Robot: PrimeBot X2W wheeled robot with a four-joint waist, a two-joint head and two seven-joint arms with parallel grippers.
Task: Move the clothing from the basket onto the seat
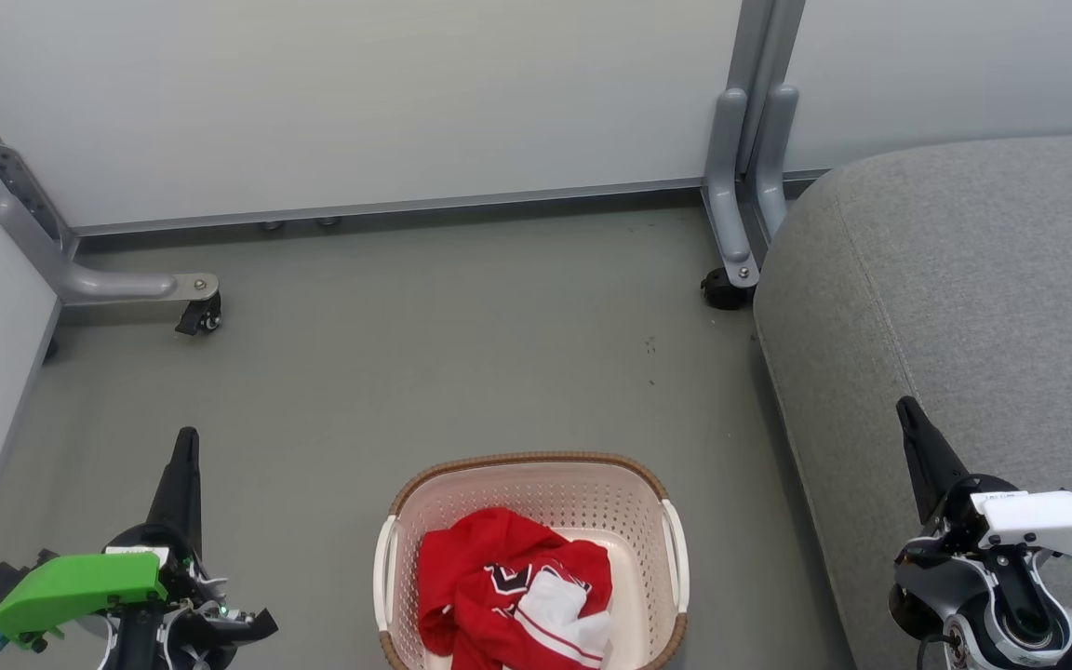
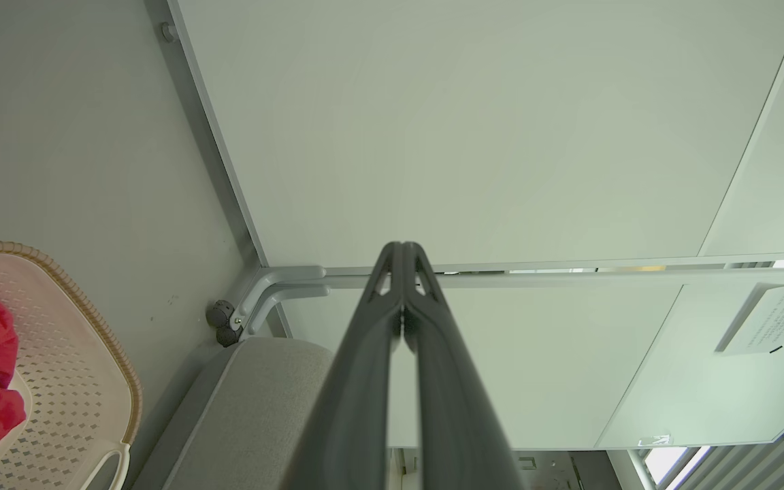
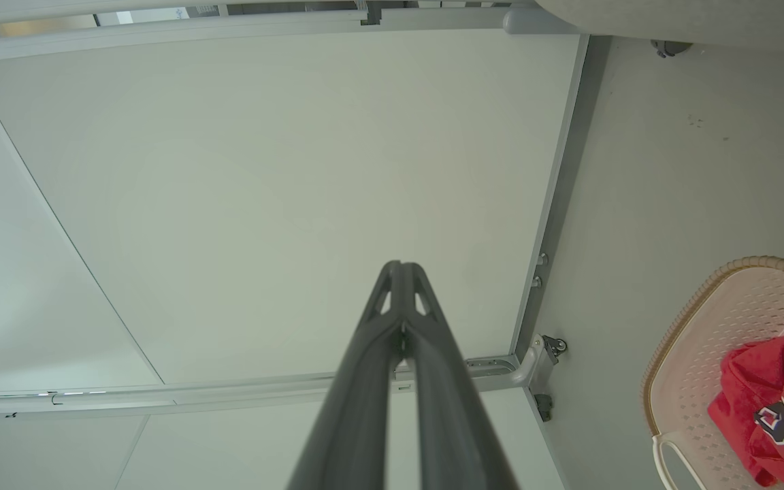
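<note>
**A:** How were the arms posed?

**B:** Both sat low. In the head view the left claw (image 1: 186, 447) was at 7 o'clock over the floor (image 1: 406, 363), its fingers pointing to 12. The right claw (image 1: 910, 419) was at 4 o'clock over the front of the seat (image 1: 983, 279), leaning toward 11.

**A:** Were the claws wide or narrow?

**B:** Both were pressed together, tips touching, with nothing between them. The wrist views showed the same for the left claw (image 2: 402, 250) and the right claw (image 3: 402, 269).

**A:** And the clothing?

**B:** The clothing (image 1: 499, 586) lay in the basket (image 1: 536, 459) at 6 o'clock, heaped toward the near end. The basket stood on the floor between the two claws, near the seat's edge but apart from it.

**A:** What were the counts?

**B:** There were two claws, one basket and one seat. The clothing was one red-and-white heap, and I could not tell how many garments it held. Two castors (image 1: 201, 318) showed under the partition (image 1: 359, 102) frames, at 9 and 2 o'clock.
</note>
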